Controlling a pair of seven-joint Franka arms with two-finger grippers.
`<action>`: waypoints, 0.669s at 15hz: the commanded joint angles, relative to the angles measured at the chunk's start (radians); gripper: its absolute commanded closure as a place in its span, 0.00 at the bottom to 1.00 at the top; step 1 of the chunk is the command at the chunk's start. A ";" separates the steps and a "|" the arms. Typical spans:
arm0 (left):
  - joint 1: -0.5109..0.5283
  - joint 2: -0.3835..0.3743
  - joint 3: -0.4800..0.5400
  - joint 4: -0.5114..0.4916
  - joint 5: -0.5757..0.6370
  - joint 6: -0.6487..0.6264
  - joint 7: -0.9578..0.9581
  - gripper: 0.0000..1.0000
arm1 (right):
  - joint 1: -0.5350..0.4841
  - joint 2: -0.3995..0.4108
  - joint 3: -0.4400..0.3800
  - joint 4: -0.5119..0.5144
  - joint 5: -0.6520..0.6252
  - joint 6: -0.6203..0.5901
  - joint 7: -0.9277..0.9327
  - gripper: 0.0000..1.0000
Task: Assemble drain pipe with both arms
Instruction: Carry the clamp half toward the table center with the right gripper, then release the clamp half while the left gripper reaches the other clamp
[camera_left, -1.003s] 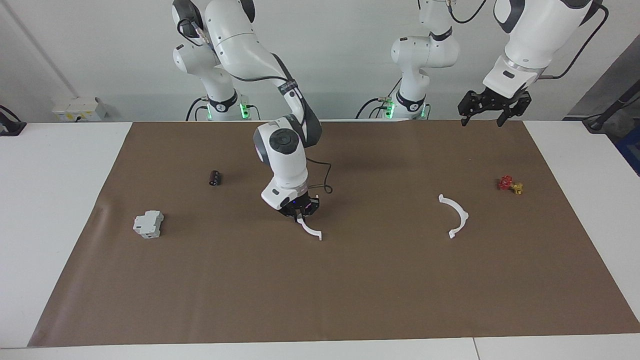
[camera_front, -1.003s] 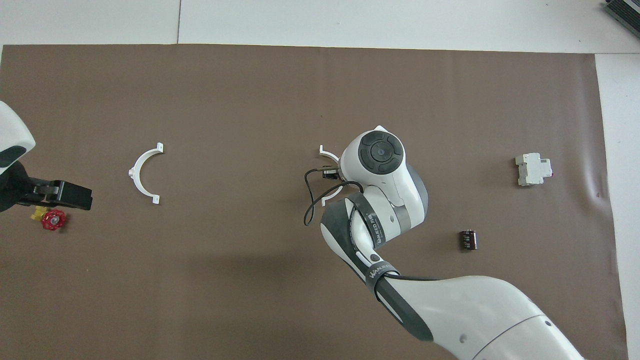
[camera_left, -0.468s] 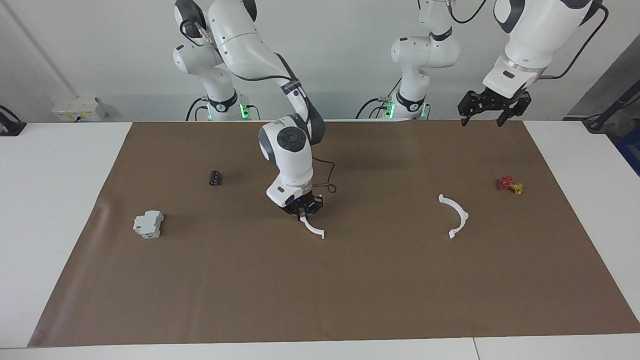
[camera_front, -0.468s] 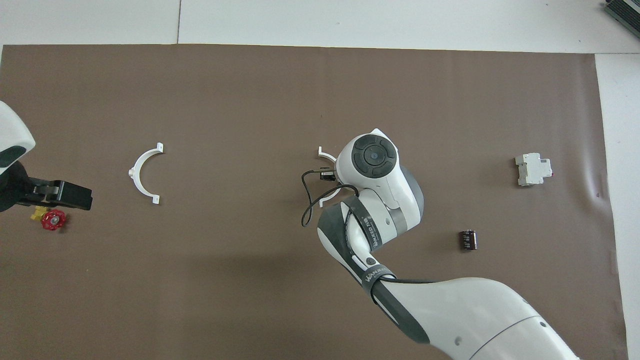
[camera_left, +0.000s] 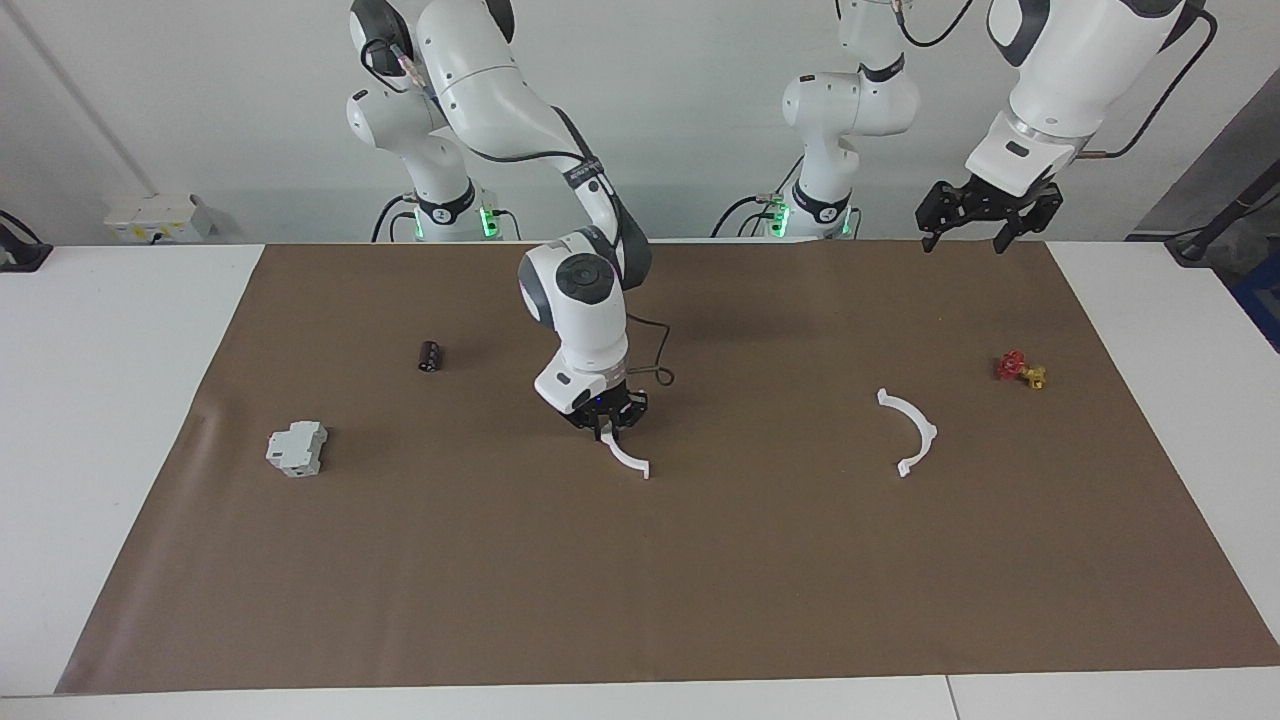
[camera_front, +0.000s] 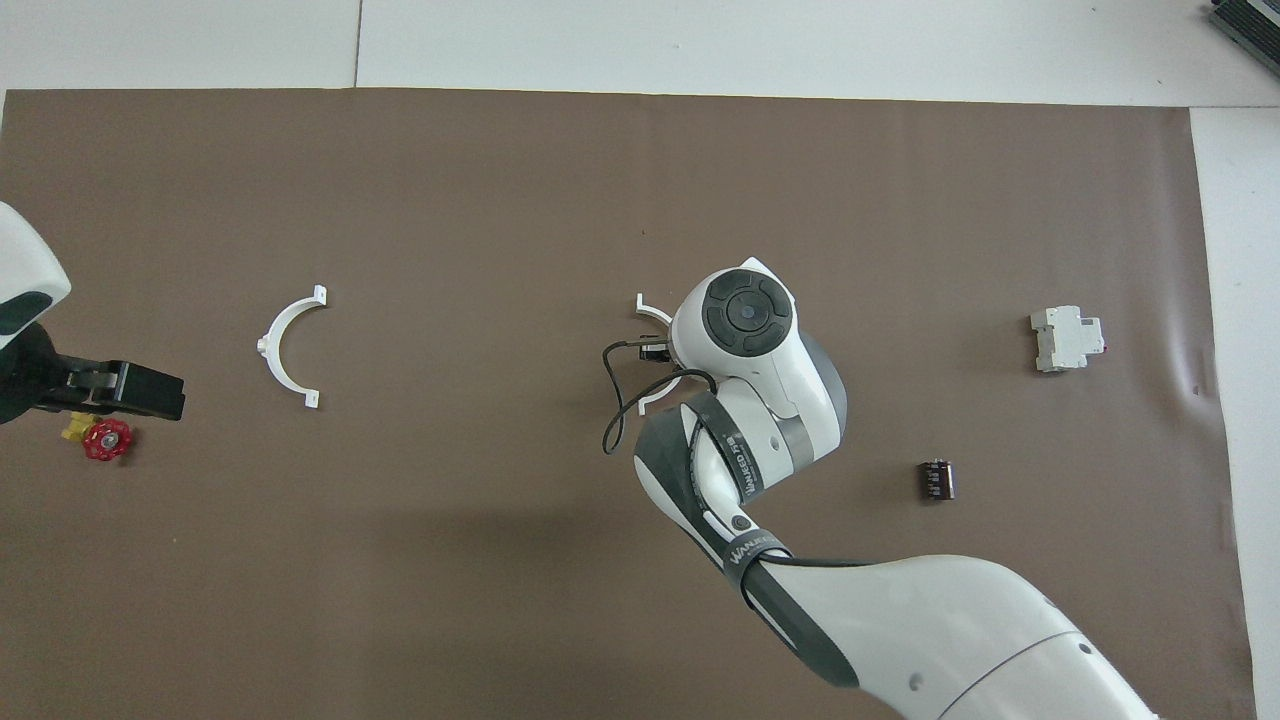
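One camera is sitting up high across the tabletop (camera_left: 120, 400) and is looking back at the two robots, so their bases are standing at the top of its picture by the pale wall. It is far enough away to be showing the whole brown mat (camera_left: 700, 580) from edge to edge.

The other camera is hanging high above the robots' own end and is looking forward and steeply down. The arms are coming in from the left and the bottom of its picture.

Both are showing the same brown mat (camera_front: 500, 180) and white tabletop (camera_front: 700, 40), but turned half way round from each other.
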 joint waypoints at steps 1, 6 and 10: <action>-0.001 -0.014 0.007 -0.019 -0.015 0.015 0.001 0.00 | -0.003 -0.068 -0.010 0.004 -0.020 -0.042 0.033 0.00; 0.005 -0.083 0.010 -0.192 -0.013 0.234 -0.057 0.00 | -0.156 -0.210 -0.012 0.006 -0.045 -0.114 -0.037 0.00; 0.053 -0.076 0.010 -0.303 -0.013 0.416 -0.070 0.00 | -0.304 -0.304 -0.013 0.018 -0.046 -0.262 -0.232 0.00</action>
